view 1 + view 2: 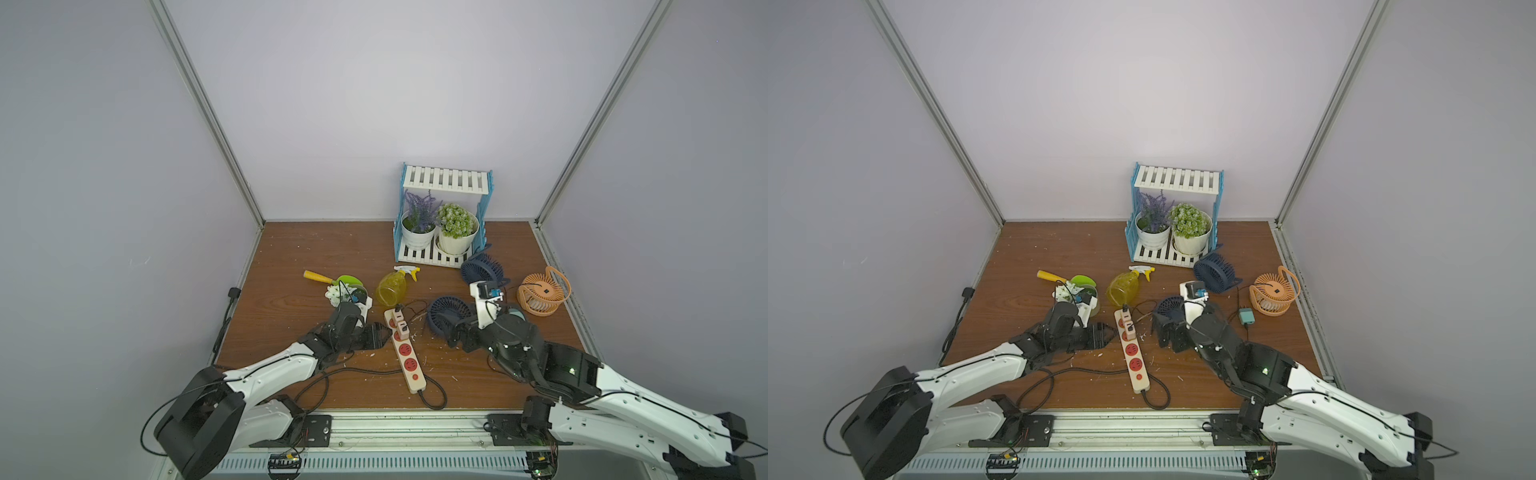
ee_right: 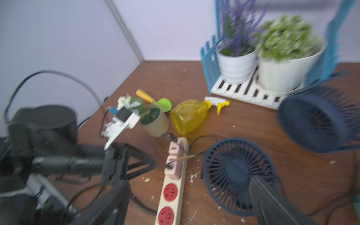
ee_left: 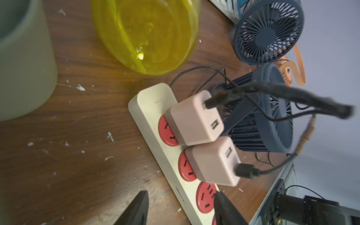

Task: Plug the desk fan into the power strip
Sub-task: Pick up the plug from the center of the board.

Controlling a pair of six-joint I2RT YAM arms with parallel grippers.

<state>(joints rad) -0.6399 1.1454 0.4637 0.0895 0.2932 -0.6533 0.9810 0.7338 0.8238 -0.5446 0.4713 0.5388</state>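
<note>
With two pink adapters (image 3: 194,118) seated in the power strip's (image 1: 405,354) far sockets, plugging looks done: the left gripper (image 3: 180,194) gapes empty just left of the strip, and the right gripper (image 2: 189,182) is spread wide by the navy desk fan (image 1: 442,313) just beside it.

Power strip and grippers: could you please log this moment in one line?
power strip: two pink adapters plugged in | left gripper: open, left of strip | right gripper: open, empty
</note>
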